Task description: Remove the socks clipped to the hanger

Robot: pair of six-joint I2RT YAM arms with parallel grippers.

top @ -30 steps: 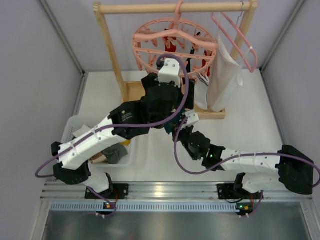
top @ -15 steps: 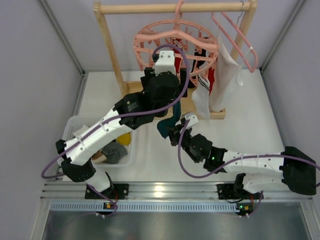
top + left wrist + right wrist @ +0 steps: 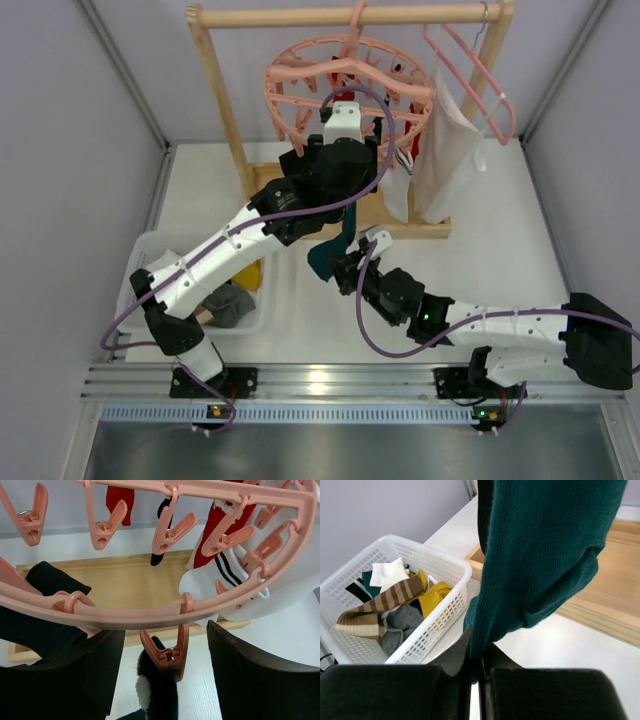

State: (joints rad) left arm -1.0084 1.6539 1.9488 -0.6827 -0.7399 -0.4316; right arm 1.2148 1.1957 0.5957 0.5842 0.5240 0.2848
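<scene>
Currently unclipping: R gripper (image 3: 476, 656) clenched on teal sock (image 3: 540, 555) below hanger (image 3: 150, 616); L gripper (image 3: 167, 676) agape astride hanger's clip (image 3: 166, 652); next prob. pinch clip open.

Robotics lab test cell, set up with laundry props

Plain grey wall panels (image 3: 60, 150) close in a white tabletop (image 3: 500, 230). An aluminium extrusion rail (image 3: 320, 380) runs along its near edge, above a strip of brushed sheet metal (image 3: 330, 450). Two black-and-white robot arms are bolted there side by side, the left arm (image 3: 200, 270) and the right arm (image 3: 500, 325), with exposed purple cable (image 3: 355, 315) looping off them. The household items include a wooden rack (image 3: 225, 100) carrying a round salmon-pink clip hanger (image 3: 125, 617), and a white plastic laundry basket (image 3: 432, 627) on the table.
</scene>
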